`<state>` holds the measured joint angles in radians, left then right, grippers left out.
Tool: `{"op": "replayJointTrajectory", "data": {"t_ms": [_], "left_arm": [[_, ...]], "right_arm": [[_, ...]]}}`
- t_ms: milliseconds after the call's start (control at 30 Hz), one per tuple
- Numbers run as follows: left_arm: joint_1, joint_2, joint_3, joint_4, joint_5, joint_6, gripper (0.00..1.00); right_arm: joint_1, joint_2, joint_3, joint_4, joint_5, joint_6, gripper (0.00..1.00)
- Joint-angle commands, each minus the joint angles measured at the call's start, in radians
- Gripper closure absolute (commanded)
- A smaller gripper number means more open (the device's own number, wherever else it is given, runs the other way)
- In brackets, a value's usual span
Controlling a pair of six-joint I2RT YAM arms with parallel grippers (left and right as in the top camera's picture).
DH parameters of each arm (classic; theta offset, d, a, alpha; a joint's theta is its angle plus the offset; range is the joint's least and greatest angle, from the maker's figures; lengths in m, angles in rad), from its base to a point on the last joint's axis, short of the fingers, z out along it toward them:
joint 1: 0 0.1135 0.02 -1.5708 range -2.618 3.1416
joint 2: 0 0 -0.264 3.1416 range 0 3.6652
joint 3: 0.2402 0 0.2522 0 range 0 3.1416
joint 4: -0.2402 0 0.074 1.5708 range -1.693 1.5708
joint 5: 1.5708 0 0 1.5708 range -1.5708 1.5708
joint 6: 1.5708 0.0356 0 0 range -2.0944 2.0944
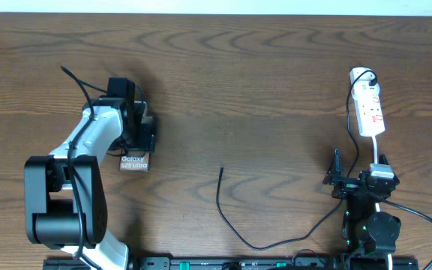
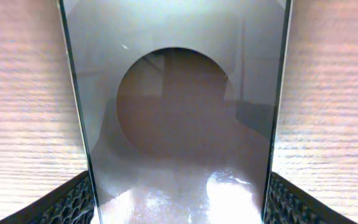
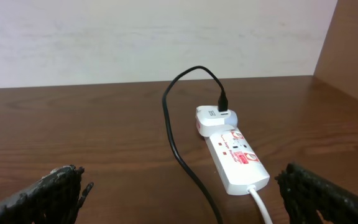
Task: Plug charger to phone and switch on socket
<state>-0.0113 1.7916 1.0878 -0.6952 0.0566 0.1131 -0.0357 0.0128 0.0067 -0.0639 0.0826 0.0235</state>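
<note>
Although the left gripper seems clamped on the two long edges of the phone at the left of the table, nothing of the task looks finished. The charger is already plugged in at the socket, but its tip lies free on the wood between the arms, well apart from the phone. The tip must yet be inserted and the switch pressed; whether the switch is on, one cannot tell. The right gripper stands wide apart and empty, near the socket. No container is in view.
</note>
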Motion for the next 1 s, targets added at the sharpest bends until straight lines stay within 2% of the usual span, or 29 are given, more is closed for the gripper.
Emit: {"op": "replayJointTrajectory", "data": {"t_ms": [0, 567, 967], "left_arm": [[-0.001, 0.002, 0.038, -0.012, -0.012, 0.017, 0.93], [-0.001, -0.002, 0.018, -0.029, -0.012, 0.017, 0.93], [-0.001, 0.000, -0.073, 0.035, -0.012, 0.017, 0.93]], "right_arm": [[0.011, -0.004, -0.001, -0.004, 0.009, 0.013, 0.01], [0.011, -0.004, -0.001, -0.004, 0.008, 0.013, 0.01], [0.011, -0.004, -0.001, -0.004, 0.008, 0.013, 0.01]]}}
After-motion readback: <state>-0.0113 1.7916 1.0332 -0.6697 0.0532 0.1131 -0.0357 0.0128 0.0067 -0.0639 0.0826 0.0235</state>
